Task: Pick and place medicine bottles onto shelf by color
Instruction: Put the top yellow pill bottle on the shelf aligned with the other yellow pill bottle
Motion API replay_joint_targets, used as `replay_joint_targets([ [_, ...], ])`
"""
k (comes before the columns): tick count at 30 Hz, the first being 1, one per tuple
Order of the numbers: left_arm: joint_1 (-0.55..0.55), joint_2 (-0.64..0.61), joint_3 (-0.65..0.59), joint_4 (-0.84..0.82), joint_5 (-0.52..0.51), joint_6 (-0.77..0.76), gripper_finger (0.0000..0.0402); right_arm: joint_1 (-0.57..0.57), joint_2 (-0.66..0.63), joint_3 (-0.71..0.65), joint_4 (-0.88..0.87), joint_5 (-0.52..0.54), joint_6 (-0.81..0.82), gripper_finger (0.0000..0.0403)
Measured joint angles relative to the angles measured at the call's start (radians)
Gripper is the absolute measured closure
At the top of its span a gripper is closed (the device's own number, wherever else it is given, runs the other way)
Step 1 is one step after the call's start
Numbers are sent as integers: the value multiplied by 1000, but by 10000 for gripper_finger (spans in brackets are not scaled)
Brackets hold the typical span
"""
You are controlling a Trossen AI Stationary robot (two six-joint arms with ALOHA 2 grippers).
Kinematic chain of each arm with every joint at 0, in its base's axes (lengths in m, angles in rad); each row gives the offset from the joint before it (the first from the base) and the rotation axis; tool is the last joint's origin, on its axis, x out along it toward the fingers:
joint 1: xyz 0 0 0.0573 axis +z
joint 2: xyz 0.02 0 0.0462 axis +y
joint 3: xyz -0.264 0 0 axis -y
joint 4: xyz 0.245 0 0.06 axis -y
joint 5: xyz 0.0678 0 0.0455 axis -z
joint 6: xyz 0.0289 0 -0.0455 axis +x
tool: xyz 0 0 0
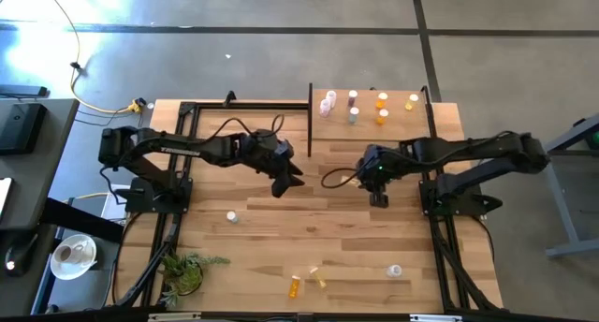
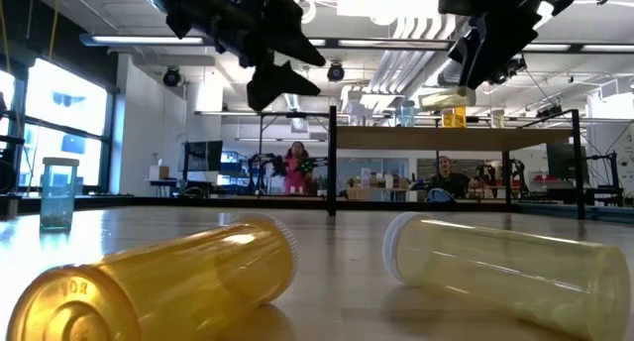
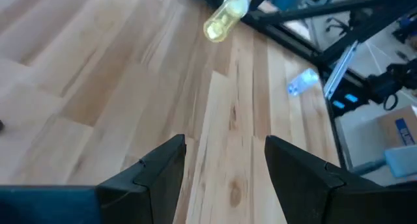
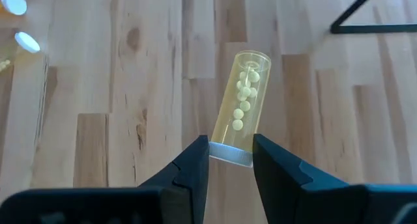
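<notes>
Yellow-tinted clear pill bottle (image 4: 242, 103) with small pale pills inside is clamped at its white cap end between the right gripper (image 4: 230, 160) fingers, body sticking out past the fingertips, held above the plank wood tabletop (image 1: 328, 238). In the low view the same bottle (image 2: 446, 97) hangs lifted, well clear of the table. High view puts the right gripper (image 1: 378, 197) right of table centre, on the near side of the shelf.

Left gripper (image 3: 225, 168) has its fingers spread apart with nothing between them, only bare tabletop below. High view: left gripper (image 1: 285, 183) sits near table centre, left of the right gripper, apart from it.

Light-wood shelf board with black posts (image 1: 412, 125) is at the far right of the table. Bottles standing on it: two pale pink ones (image 1: 328, 101) at its left, a grey-teal one (image 1: 353, 115) beside them, two orange ones (image 1: 382, 109) further right, one yellow (image 1: 412, 101) near the right end.

Left on the table: orange bottle lying on its side (image 1: 296, 285) at the near edge, yellowish bottle (image 1: 318, 278) just beside it, also on its side; clear bottle (image 1: 394, 270) near right; small upright bottle (image 1: 231, 215) left of centre. Low view shows the orange (image 2: 158, 282) and yellowish (image 2: 505, 272) ones lying in the foreground.

Green leafy plant (image 1: 185, 269) at the near left corner.
</notes>
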State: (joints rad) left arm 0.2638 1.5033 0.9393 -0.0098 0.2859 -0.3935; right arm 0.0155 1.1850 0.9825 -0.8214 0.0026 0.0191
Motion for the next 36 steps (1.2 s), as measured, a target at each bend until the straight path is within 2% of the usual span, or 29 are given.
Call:
replay_joint_targets([
  [3, 0, 43, 25, 8, 19, 12, 202, 22, 26, 0, 25, -10, -1, 304],
  [11, 4, 150, 126, 8, 168, 62, 202, 86, 84, 0, 124, -115, -56, 304],
  [18, -6, 228, 187, 7, 263, 91, 202, 118, 124, 0, 240, -132, -130, 304],
  [28, -42, 305, 239, 20, 263, 91, 202, 119, 154, 0, 317, -139, -159, 304],
  [36, -58, 307, 248, 59, 263, 91, 202, 115, 154, 0, 328, -131, -159, 304],
])
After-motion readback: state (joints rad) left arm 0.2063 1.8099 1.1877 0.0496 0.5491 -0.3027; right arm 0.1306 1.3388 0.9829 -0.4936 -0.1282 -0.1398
